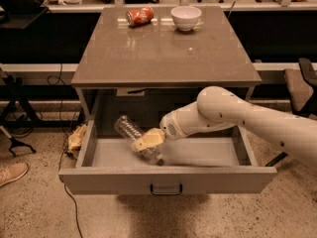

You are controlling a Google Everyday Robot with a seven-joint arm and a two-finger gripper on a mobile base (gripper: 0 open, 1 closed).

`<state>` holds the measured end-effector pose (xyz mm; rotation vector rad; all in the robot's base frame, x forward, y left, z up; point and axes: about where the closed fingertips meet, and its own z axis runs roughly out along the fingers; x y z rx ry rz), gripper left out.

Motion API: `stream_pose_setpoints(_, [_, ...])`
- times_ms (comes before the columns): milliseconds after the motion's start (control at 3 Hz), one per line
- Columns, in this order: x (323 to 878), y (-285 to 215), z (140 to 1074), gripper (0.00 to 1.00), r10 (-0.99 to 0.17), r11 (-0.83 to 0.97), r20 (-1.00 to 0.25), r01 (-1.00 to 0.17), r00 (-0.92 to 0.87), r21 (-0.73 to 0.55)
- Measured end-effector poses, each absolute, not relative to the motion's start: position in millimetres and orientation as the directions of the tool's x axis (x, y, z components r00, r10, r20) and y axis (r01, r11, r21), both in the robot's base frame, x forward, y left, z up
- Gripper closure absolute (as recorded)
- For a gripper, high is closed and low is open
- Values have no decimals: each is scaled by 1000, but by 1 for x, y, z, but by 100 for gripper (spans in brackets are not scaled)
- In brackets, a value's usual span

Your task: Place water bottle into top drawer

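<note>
- Step in hand: placement. The top drawer [168, 180] stands pulled out, and its handle [166, 189] sits at the middle of the front panel.
- Tool state: the gripper [148, 141] is inside the drawer cavity, left of centre and near the front edge. Its pale fingers are open beside the water bottle [128, 129].
- Task object: the bottle is released, at a slant. One end points up toward the drawer's back-left corner and the other points down toward the front edge. Whether the lower end touches the drawer floor cannot be determined.
- The arm [237, 118] enters over the drawer's right edge, beneath the cabinet top [163, 48].
- Next move, as judged: withdraw toward the right edge, clear of the cabinet top's front edge.
- Caution: a ribbed bottle released while tilted is likely to roll toward a drawer wall.
- Not involved: the soda can [139, 16] and the bowl [186, 17], both at the back edge of the cabinet top.
</note>
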<state>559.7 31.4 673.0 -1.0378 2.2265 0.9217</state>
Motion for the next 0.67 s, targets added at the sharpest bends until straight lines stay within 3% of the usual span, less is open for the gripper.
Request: stream_pose_setpoints(667, [575,-37,700,0,-346,560,-733,-756,-586,341])
